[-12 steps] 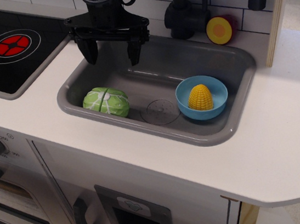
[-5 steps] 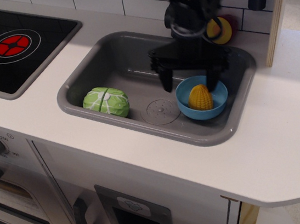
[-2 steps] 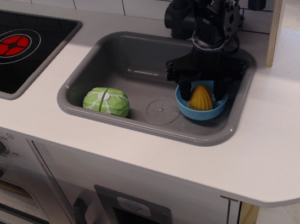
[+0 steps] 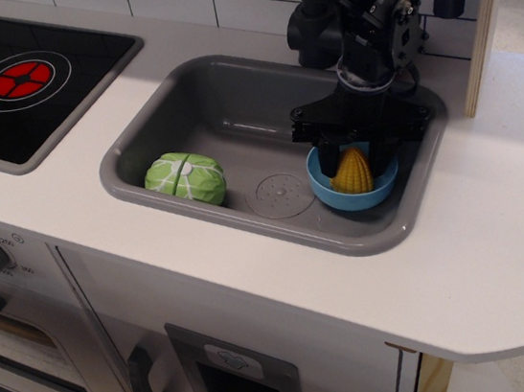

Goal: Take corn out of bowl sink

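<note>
The yellow-orange corn (image 4: 353,172) stands in the light-blue bowl (image 4: 344,195) at the right end of the grey sink (image 4: 232,113). My black gripper (image 4: 353,159) is lowered into the bowl from above. One finger is on each side of the corn, close to its flanks. The jaws are still apart, and I cannot tell whether they touch the corn. The corn rests in the bowl and its top shows in front of the gripper.
A green-and-white toy cabbage (image 4: 185,178) lies at the sink's left end, with the round drain (image 4: 279,195) between it and the bowl. A black faucet (image 4: 317,24) stands behind the sink. The black stovetop (image 4: 15,79) is at the left. A wooden panel (image 4: 485,21) is at the right.
The gripper has moved from the sink's back left to over the bowl and lowered around the corn. Its fingers have narrowed a little. The corn and bowl have not moved.
</note>
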